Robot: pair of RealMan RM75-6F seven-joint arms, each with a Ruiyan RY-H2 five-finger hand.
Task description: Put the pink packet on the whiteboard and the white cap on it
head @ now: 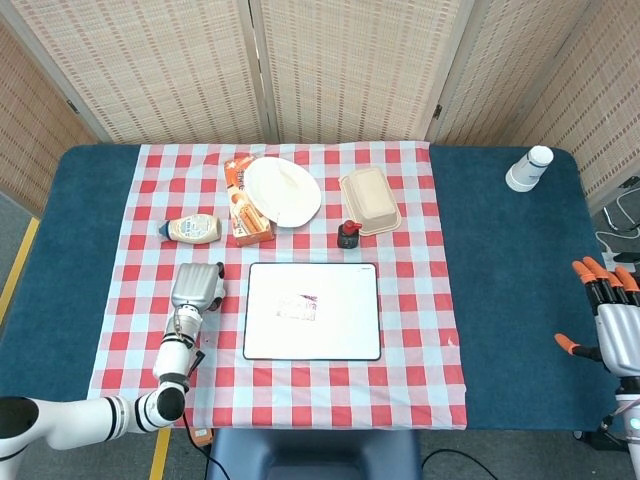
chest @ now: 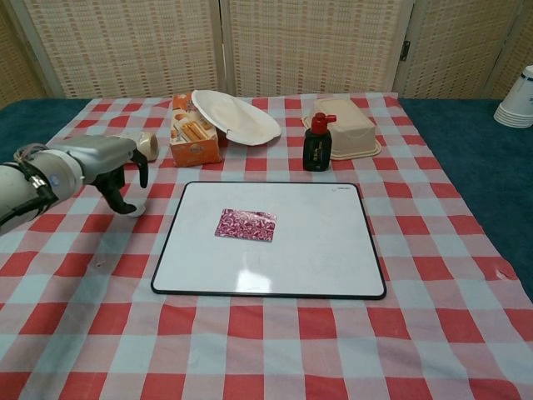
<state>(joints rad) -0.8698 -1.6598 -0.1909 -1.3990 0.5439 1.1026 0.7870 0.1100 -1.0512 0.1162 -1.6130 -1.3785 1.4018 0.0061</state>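
Observation:
The pink packet (chest: 246, 224) lies flat on the whiteboard (chest: 316, 242), left of its middle; the head view also shows the packet (head: 298, 306) on the whiteboard (head: 340, 325). The small white cap (chest: 136, 209) sits on the checked cloth just left of the board. My left hand (chest: 110, 163) hangs over the cap, fingers pointing down and apart, one fingertip at the cap's edge. In the head view the left hand (head: 196, 287) covers the cap. My right hand (head: 606, 318) is at the table's far right edge, fingers spread, holding nothing.
Behind the board stand a black bottle with a red top (chest: 316, 143), a beige lidded container (chest: 348, 137), a white plate (chest: 236, 117) leaning on an orange box (chest: 193, 133), and a mayonnaise bottle (head: 193, 229). Stacked paper cups (head: 528, 168) stand at the back right.

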